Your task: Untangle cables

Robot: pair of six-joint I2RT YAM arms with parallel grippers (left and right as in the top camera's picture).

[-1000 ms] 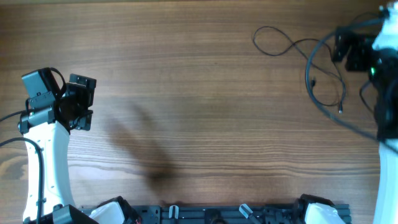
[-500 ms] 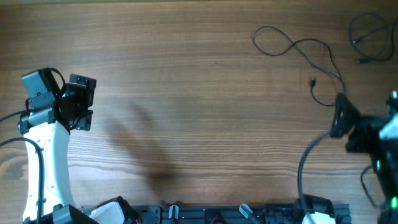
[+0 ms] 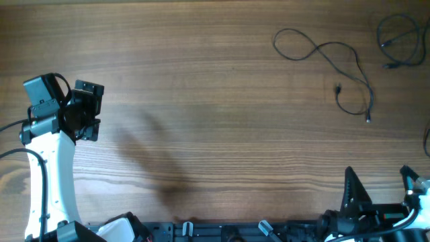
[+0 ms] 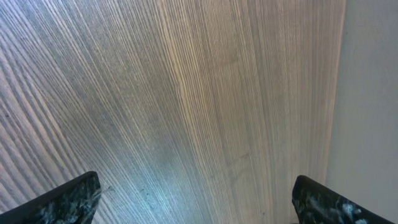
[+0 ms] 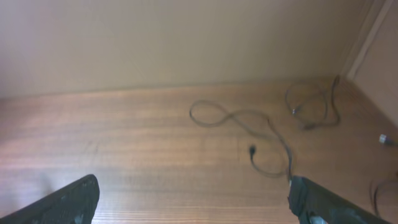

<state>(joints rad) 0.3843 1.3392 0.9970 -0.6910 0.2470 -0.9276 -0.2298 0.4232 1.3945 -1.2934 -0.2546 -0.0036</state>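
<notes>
Update: right hand (image 5: 193,202) is pulled back to near edge of counter (image 3: 201,81), released, nothing in it | long cable (image 3: 327,45) and coil (image 3: 386,44) now lie far right, well apart, no crossing | left hand (image 4: 196,199) spread too, idle | looks done tbh

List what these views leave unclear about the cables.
Overhead: the coiled dark cable at the far right corner is cut by the frame edge; another dark strand lower down barely enters.
Right wrist: blurred, so the plug type on the long thin black cable is too small to tell.
Left wrist: shows only wooden table; no cables.
</notes>
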